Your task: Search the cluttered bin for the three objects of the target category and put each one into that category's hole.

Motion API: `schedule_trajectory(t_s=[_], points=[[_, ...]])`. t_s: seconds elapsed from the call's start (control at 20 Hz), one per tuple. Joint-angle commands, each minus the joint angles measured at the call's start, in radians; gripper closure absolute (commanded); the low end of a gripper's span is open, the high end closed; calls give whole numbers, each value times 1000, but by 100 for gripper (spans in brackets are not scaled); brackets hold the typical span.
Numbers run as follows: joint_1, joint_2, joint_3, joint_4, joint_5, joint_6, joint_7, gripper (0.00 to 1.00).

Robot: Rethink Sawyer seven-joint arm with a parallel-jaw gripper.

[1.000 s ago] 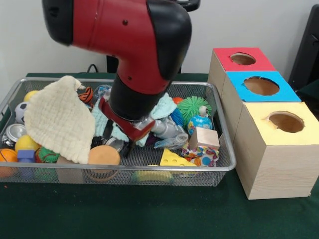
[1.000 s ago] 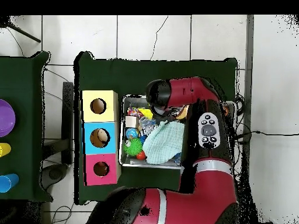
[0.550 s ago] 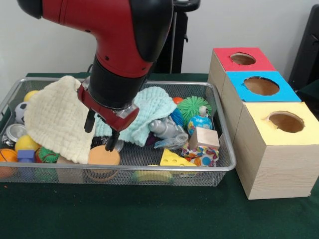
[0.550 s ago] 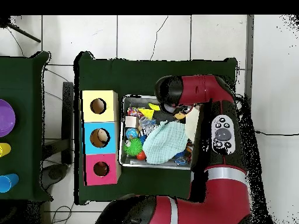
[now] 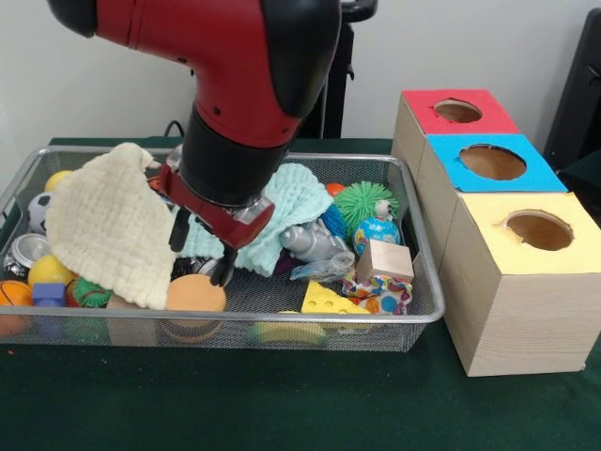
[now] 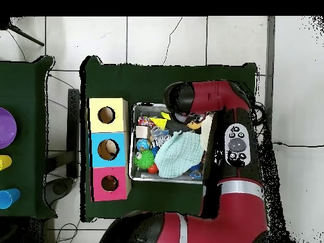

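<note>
While spread, empty fingers (image 5: 200,252) above orange disc (image 5: 195,293), no legible writing.

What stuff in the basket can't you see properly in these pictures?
- Front view: whatever lies under the cream cloth and the mint cloth is covered.
- Front view: the orange ball is cut by the left edge.
- Overhead view: the arm hides the basket's right part; the toys are too small to name.
</note>
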Motion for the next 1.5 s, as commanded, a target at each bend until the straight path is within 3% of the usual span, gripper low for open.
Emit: schedule_trajectory(t_s=[0.05,1.5], points=[[18,60,54,59,-39,92,-237,0],[-17,136,59,43,-46,-5,-246,0]])
